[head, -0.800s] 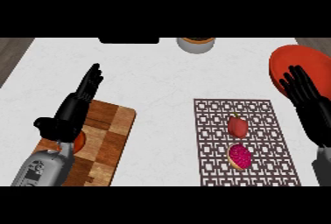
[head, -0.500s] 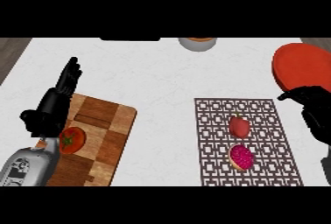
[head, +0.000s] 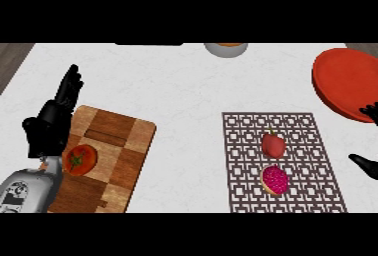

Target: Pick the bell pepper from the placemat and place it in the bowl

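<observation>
Currently the small red bell pepper (head: 273, 144) lies on the dark lattice placemat (head: 247, 170), toward its far edge, untouched. Right hand (head: 367, 165) shows only at the counter's right edge; finger state cannot be told. Left hand (head: 52, 120) rests wide, fingers straight. Red round bowl (head: 341, 82) sits at the far right corner.

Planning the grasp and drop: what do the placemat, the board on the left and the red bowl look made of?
Placemat: dark, thin lattice, perhaps woven or plastic; white counter shows through its openwork. Board: wood, by its brown checkered blocks with grain. Red bowl: smooth, matte, even colour; ceramic or plastic, cannot tell which.
</observation>
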Tool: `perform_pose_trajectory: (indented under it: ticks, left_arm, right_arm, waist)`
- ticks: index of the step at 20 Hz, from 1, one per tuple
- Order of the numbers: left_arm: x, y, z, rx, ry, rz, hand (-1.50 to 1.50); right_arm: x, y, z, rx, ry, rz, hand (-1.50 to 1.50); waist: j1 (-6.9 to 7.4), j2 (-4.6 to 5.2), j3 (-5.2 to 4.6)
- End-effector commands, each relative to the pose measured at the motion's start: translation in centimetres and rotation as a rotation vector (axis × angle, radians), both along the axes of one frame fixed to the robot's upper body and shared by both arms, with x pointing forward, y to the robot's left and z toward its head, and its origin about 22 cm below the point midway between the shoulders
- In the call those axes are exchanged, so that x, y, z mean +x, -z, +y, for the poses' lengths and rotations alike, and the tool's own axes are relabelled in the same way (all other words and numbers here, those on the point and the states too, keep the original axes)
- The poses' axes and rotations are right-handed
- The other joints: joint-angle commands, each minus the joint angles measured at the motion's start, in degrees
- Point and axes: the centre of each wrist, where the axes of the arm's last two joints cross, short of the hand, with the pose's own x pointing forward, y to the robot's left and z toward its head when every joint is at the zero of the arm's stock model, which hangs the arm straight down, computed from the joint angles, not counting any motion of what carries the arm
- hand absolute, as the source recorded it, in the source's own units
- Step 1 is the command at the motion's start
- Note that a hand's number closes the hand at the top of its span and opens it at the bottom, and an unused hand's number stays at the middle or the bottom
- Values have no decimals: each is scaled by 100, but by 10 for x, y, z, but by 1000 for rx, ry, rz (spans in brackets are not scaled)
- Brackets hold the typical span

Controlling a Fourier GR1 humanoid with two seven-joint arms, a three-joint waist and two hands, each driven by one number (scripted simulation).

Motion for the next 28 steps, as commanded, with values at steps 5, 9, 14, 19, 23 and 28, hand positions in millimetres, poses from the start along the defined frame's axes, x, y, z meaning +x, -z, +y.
perform_pose_trajectory:
  ticks: [5, 9, 14, 19, 23, 28]
  left_arm:
    - [8, -4, 8, 1, -40, 1, 0]
    - [3, 2, -13, -18, -34, 16, 0]
    - [-3, -5, 1, -5, -42, 23, 0]
    - [1, -11, 3, 8, -33, 15, 0]
    - [-6, -3, 0, 12, -48, 16, 0]
    - [2, 0, 3, 12, -24, 19, 0]
  right_arm:
    - [9, -34, -19, -401, -114, -30, -150]
    - [19, -70, -12, -629, -119, 37, -150]
    - [31, -92, 15, -820, -171, 110, -150]
    - [34, -86, 62, -901, -285, 159, -150]
    - [37, -81, 89, -969, -326, 183, -150]
    - [37, -86, 105, -1072, -360, 251, -150]
  waist:
    - [-104, -33, -34]
    - [-134, -54, -40]
    - [-103, -65, -40]
    - [-125, -62, -39]
    - [-110, -59, -36]
    - [-132, -53, -37]
